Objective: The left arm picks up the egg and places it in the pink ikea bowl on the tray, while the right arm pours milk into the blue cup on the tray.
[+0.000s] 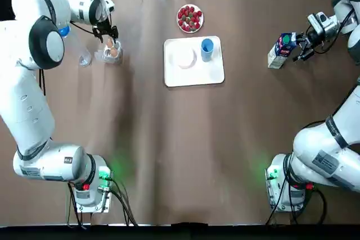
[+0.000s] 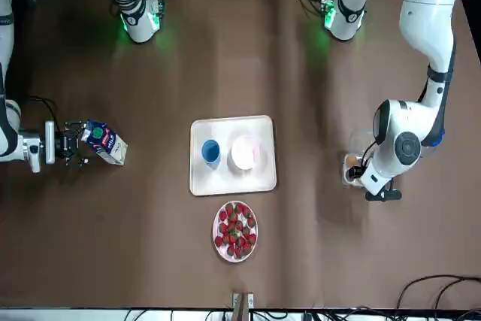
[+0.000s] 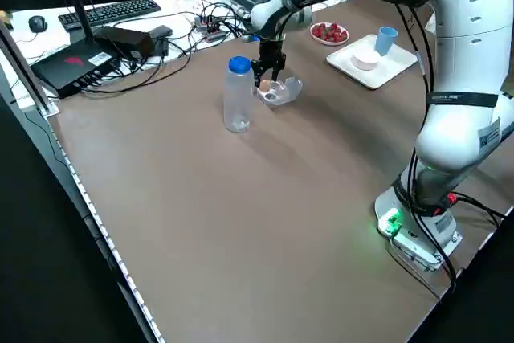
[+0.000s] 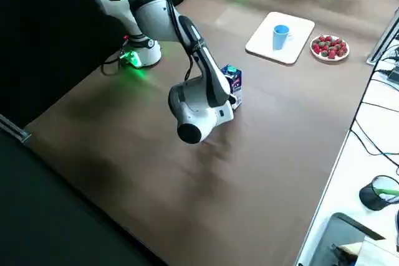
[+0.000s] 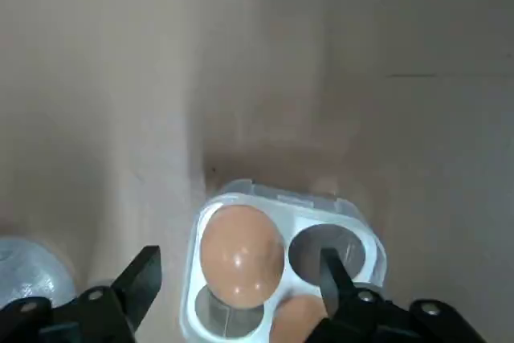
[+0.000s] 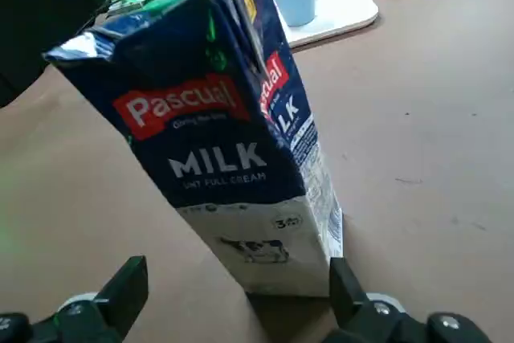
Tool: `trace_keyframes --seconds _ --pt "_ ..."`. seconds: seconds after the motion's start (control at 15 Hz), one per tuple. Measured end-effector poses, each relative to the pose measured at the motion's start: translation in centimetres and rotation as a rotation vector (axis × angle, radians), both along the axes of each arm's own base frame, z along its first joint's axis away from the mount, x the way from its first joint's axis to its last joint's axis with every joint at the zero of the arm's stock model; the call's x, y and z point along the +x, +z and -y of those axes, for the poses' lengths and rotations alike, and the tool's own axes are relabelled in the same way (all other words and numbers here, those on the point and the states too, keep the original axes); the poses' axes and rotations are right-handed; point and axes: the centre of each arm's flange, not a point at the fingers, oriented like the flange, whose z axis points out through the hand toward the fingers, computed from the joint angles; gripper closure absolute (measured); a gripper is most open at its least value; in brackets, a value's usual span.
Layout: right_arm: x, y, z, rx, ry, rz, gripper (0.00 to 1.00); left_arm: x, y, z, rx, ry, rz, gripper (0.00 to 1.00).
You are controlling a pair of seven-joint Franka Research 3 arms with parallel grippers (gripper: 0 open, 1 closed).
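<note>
A brown egg (image 5: pixel 241 247) sits in a clear plastic egg carton (image 1: pixel 111 54) at the far left of the table. My left gripper (image 5: pixel 241 269) hovers open just above it, one finger on each side of the egg and not touching it. A second egg (image 5: pixel 295 319) lies beside the first. The blue-and-white milk carton (image 6: pixel 233 150) stands upright at the far right, with my right gripper (image 6: pixel 237 275) open around its base. The white tray (image 1: pixel 214 74) in the far middle holds the pink bowl (image 1: pixel 184 58) and the blue cup (image 1: pixel 207 48).
A clear bottle with a blue cap (image 3: pixel 237 94) stands just left of the egg carton. A plate of strawberries (image 1: pixel 190 18) sits behind the tray. Cables and equipment line the far edge of the table.
</note>
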Motion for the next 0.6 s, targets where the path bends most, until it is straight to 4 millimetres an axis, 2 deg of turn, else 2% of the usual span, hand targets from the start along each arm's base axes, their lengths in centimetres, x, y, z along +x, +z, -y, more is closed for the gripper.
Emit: trace_keyframes --seconds 0.2,0.6 --pt "0.2 -0.8 -0.6 0.047 -0.017 0.032 0.0 -0.3 -1.2 0.0 -0.003 -0.003 0.001 0.17" --pt "-0.3 -2.5 -0.5 0.132 -0.044 0.119 0.01 -0.5 -1.5 0.0 -0.002 -0.004 -0.002 0.27"
